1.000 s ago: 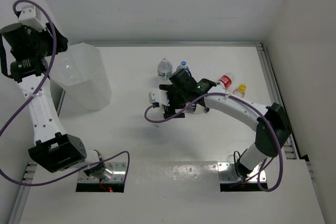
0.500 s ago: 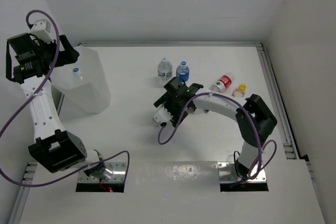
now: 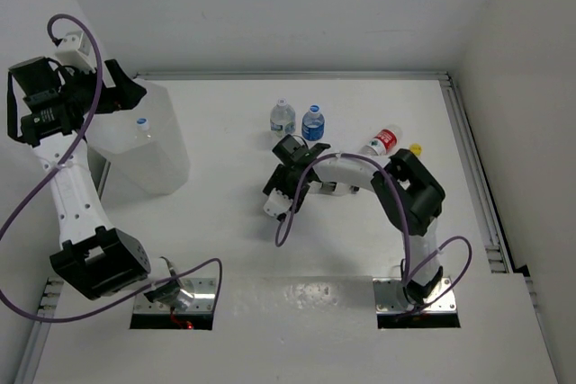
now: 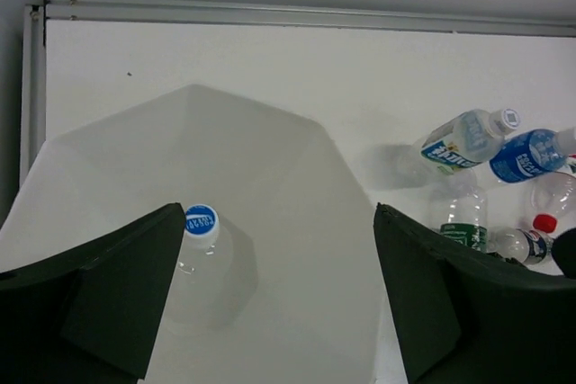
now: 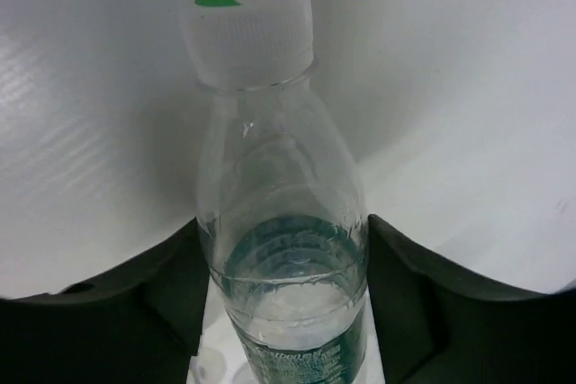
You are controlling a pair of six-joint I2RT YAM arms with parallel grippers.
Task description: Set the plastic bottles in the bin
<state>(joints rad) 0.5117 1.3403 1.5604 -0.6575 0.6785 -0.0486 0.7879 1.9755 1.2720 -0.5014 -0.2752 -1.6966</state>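
The translucent white bin (image 3: 148, 155) stands at the far left. Inside it, a clear bottle with a blue cap (image 4: 200, 245) stands upright, also visible in the top view (image 3: 141, 123). My left gripper (image 4: 279, 299) hangs open above the bin (image 4: 288, 177), holding nothing. My right gripper (image 5: 283, 299) is shut on a green-labelled bottle (image 5: 274, 222) with a white cap, fingers pressed on both sides. In the top view that bottle (image 3: 273, 205) lies mid-table under the right gripper (image 3: 283, 193). Two bottles (image 3: 283, 119) (image 3: 313, 121) stand behind it.
A red-labelled bottle (image 3: 382, 141) lies on its side right of the standing pair, with a short yellow-capped bottle (image 3: 415, 148) beside it. A raised rail (image 3: 468, 150) runs along the table's right edge. The right arm's elbow (image 3: 409, 191) bends above the table's middle right.
My left gripper opened and the blue-capped bottle dropped into the bin. My right gripper moved down and left over the lying green-labelled bottle and closed on it.
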